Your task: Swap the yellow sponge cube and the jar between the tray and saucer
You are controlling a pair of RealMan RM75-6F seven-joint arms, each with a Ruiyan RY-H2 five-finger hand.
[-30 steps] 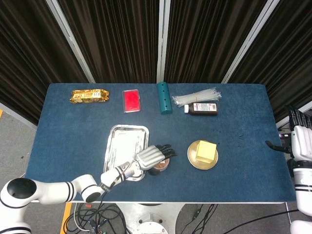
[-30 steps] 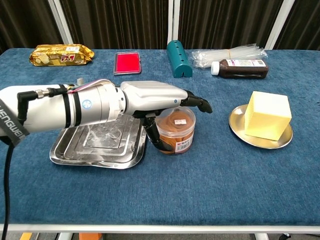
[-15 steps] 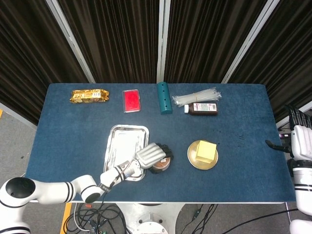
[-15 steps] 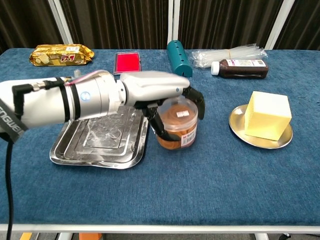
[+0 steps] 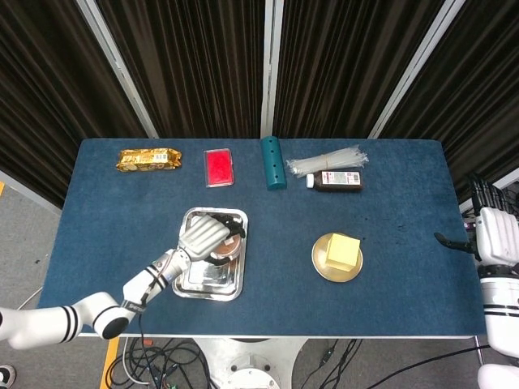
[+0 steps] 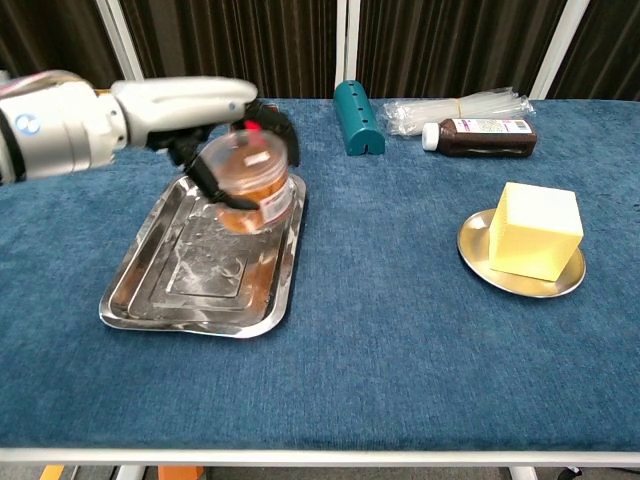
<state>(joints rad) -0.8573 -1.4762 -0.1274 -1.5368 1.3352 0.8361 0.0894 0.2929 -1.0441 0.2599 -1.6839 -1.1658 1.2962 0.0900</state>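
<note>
Clear jar (image 6: 252,182), tilted with its lid leaning left, gripped by the left hand (image 6: 205,105) above the steel tray (image 6: 150,290); right hand (image 5: 489,235) empty.

We see a yellow sponge cube (image 6: 538,230) on a gold saucer (image 6: 475,245), a brown-filled jar (image 6: 252,182) above a silver tray (image 6: 150,285)

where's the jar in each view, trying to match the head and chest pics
Head view: the jar is left of centre, above the upper part of the tray, mostly hidden under the left hand.
Chest view: the jar is upper left, tilted and held by the left hand over the tray's far end.
Shared landmark: the yellow sponge cube on the saucer, to the right.
</note>
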